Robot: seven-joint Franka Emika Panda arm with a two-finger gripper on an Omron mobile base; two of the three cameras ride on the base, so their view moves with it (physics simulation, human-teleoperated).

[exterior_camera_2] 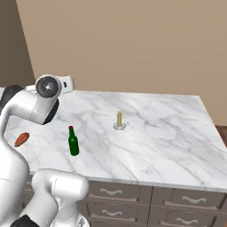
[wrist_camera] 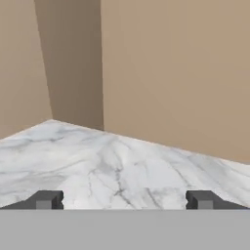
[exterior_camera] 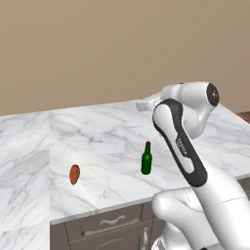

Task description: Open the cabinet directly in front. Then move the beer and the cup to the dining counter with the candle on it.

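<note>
White rounded arm (exterior_camera: 215, 195), dark joints, black elbow band

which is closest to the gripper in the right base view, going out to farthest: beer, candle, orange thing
Gripper sits at the counter's far left end in this view.
1. Beer, front left, and the orange thing, left edge: too close to call.
2. Candle, mid-counter, farthest.

A plain tan wall (exterior_camera_2: 133, 40) rises behind the wide white marble desk with grey veins (exterior_camera_2: 168, 133), and a darker brown stretch of wall (exterior_camera_2: 15, 44) stands at the left. Dark brown drawers with curved silver handles (exterior_camera_2: 111, 192) run beneath the top. A strip of reddish-brown floor (exterior_camera: 244, 116) shows past the desk's right end.
</note>
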